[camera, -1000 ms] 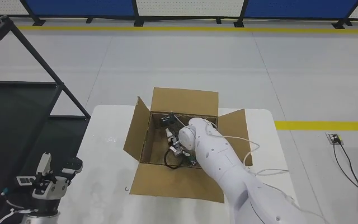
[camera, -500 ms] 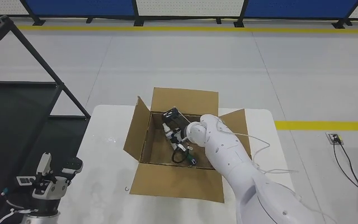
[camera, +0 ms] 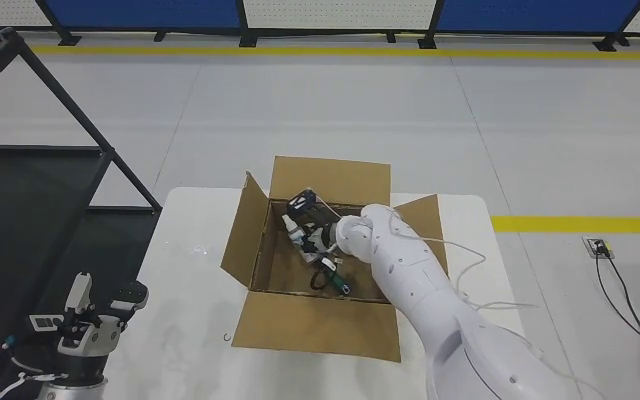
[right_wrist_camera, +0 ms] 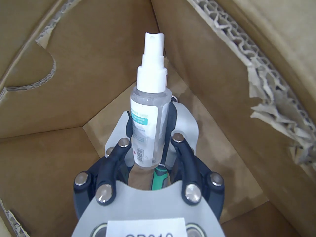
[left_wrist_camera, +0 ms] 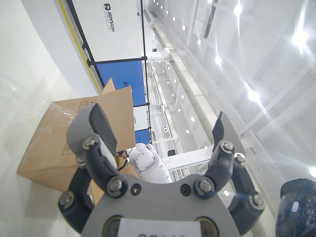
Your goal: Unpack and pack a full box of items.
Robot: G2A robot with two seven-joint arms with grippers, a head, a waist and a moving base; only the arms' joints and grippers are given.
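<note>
**White table (camera: 190,300), box interior: bottle lift**

Spray bottle (right_wrist_camera: 149,114) is clamped low on its body by right gripper (right_wrist_camera: 151,124), inside the box (right_wrist_camera: 74,62). A straight rise is advised (torn flap edge (right_wrist_camera: 266,99) near). Left gripper (left_wrist_camera: 159,122) is seen spread wide, empty, well apart.

I see my right gripper (camera: 299,237) down inside the open brown box (camera: 315,326) on the white table (camera: 185,300), a small white bottle (camera: 291,229) at its tip.
</note>
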